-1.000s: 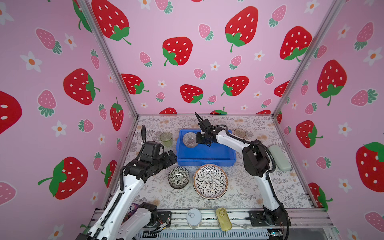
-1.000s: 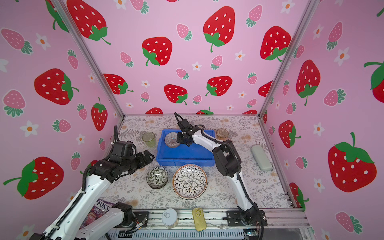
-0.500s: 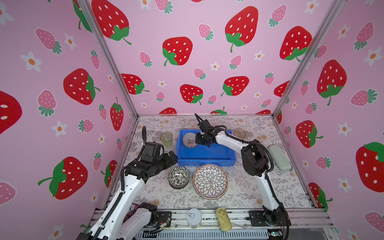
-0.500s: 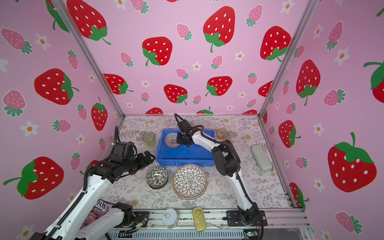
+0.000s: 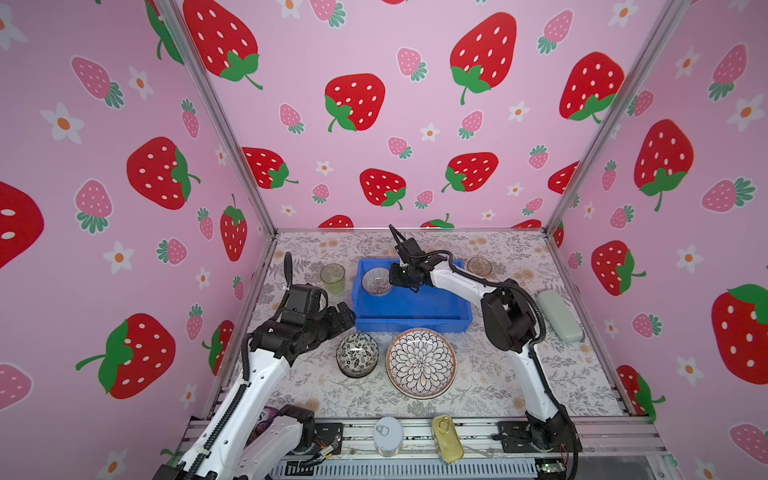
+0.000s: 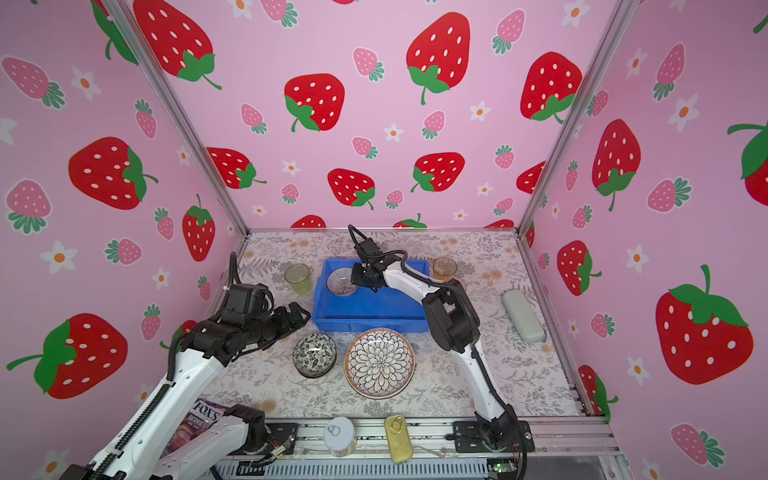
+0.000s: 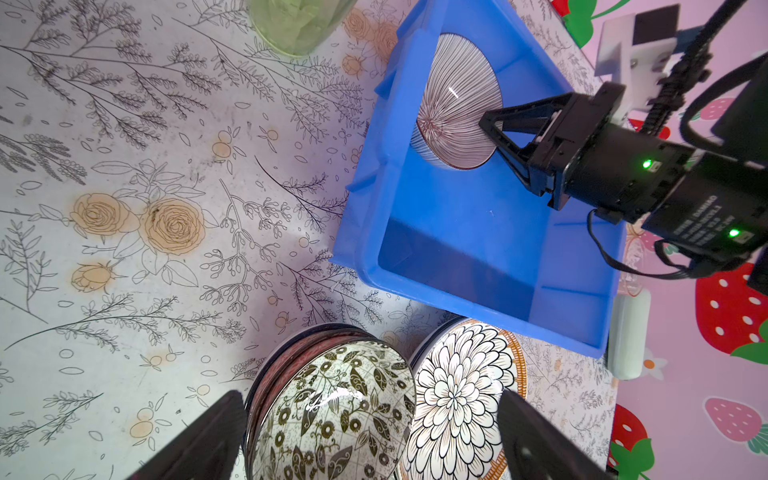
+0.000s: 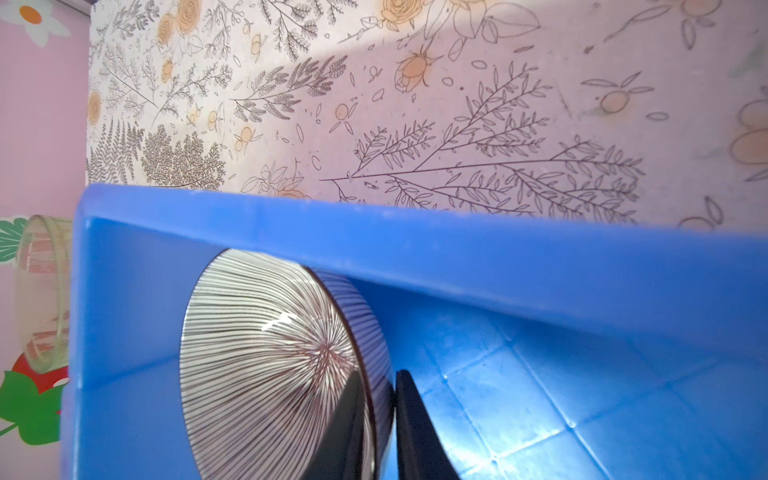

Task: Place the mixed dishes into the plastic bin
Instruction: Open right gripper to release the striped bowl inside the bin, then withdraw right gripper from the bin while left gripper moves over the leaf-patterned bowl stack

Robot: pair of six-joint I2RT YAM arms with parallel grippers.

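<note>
1. Front edge of desk [image 5: 478, 374]: silver tin [image 5: 387, 434] & gold tin [image 5: 446, 438] by the rail. Not dishes, so I leave 'em.
2. Black-floral bowl [image 5: 357, 353] & petal plate [image 5: 421, 361] sit side by side just in front of the blue bin [image 5: 411, 324]. Not binned yet.
3. Left fingers [image 5: 340, 316] are spread wide and hold nothing. They hover near the bin's front-left corner, lined up on the floral bowl. Staged for that pick, I reckon.
4. Striped bowl [image 5: 376, 280] is inside the bin, far-left corner. Right fingers [image 5: 397, 278] straddle its rim, one in, one out, w/ a narrow gap. Can't tell if pinching or slack. Rim hold prob because the bowl's too wide to span.
5. Far back: green tumbler [image 5: 332, 277] just left of the bin, amber tumbler [image 5: 479, 266] beyond its far-right corner. Both upright, waiting.
</note>
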